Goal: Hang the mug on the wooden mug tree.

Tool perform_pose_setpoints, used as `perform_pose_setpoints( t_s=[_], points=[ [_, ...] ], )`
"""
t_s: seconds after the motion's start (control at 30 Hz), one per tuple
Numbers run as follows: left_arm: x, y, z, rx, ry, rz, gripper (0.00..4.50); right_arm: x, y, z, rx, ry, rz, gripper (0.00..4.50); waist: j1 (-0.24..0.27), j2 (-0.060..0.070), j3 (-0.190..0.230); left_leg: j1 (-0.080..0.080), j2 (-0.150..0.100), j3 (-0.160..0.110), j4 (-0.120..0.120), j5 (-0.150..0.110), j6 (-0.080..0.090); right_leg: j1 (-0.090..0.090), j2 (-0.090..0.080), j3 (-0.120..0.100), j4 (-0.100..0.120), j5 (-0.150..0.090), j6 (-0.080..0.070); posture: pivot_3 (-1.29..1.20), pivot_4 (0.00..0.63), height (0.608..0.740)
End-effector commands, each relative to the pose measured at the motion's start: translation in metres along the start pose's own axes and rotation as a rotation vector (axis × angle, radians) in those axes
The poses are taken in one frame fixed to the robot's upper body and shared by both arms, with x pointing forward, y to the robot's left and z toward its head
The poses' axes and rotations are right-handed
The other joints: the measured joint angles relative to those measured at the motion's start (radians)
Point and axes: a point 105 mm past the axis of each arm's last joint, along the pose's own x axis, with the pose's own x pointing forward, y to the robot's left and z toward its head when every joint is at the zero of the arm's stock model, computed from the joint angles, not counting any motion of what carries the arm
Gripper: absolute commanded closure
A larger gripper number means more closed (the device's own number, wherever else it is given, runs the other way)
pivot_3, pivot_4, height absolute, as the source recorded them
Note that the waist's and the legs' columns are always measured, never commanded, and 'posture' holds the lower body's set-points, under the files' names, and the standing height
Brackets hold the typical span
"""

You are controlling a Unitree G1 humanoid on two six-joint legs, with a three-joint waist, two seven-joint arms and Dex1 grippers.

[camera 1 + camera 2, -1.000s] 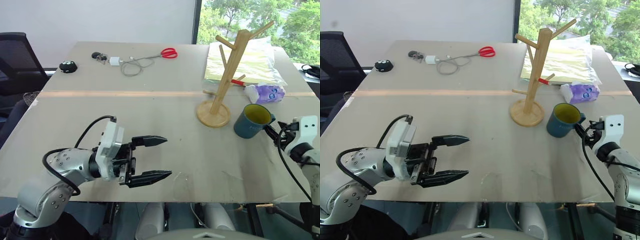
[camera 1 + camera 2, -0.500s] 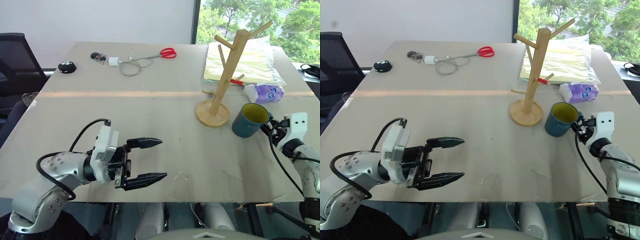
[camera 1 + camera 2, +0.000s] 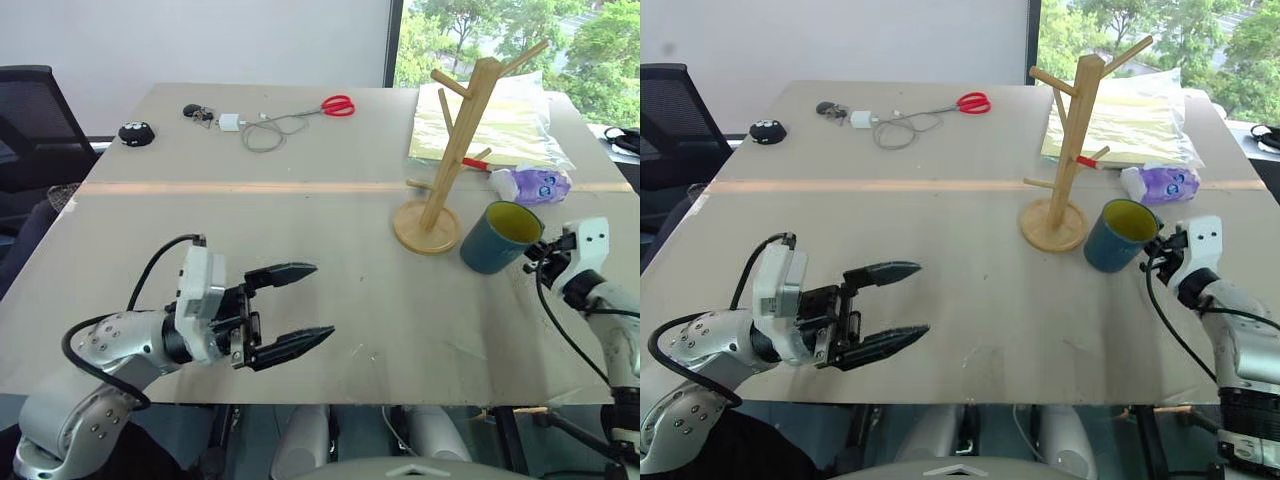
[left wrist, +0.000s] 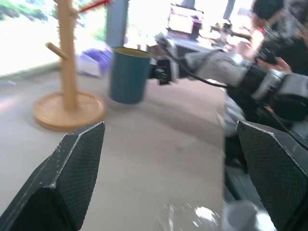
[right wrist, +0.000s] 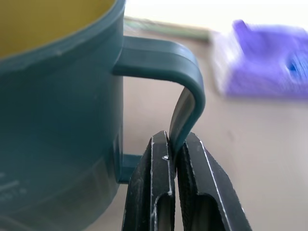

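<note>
Ceramic mug (image 3: pixel 497 238): stiff, glossy, probably weighty; tilts.
Hold: right gripper (image 5: pixel 177 159) clamped on handle's thin edge.
Left gripper (image 3: pixel 300 306): apart, idle.
Tree (image 3: pixel 440 170): just beside.

Daylight pours in through the window (image 3: pixel 500 40) at the far right, leaving the desk (image 3: pixel 300 220) evenly bright with only soft, faint shadows. In the left wrist view the background is washed out to white and everything beyond the gripper's fingers is smeared by blur. In the right wrist view, the mug (image 5: pixel 57 106) is crisp while the purple packet (image 5: pixel 269 62) behind it is out of focus.
</note>
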Motion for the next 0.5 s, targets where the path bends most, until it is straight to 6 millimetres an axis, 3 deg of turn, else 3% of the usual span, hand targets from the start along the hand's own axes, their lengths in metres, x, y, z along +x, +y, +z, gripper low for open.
perform_pose_setpoints(
  t_s=[0.03, 0.17, 0.5],
  points=[
    [-0.007, 0.001, 0.011, 0.021, -0.024, -0.030, 0.00, -0.011, 0.015, 0.053, -0.075, -0.086, 0.119, 4.46, 0.000, 0.000, 0.000, 0.000, 0.000, 0.000, 0.000, 0.000, 0.000, 0.000, 0.000, 0.000, 0.000, 0.000, 0.000, 0.00, 0.150, 0.740],
    [-0.015, 0.002, 0.017, -0.022, -0.031, -0.063, 0.00, -0.013, 0.033, 0.082, -0.193, -0.025, 0.241, 4.46, -0.002, 0.000, 0.000, 0.000, 0.001, -0.001, 0.000, 0.000, 0.000, 0.000, 0.000, -0.001, 0.000, 0.000, 0.000, 0.00, 0.150, 0.740],
    [-0.008, -0.001, 0.017, -0.041, -0.026, -0.038, 0.00, 0.002, 0.063, 0.115, -0.282, 0.016, 0.325, 4.46, 0.001, -0.002, 0.001, -0.002, 0.000, -0.001, 0.000, 0.000, 0.000, -0.001, 0.000, -0.001, -0.001, 0.000, 0.000, 0.00, 0.150, 0.740]
  ],
)
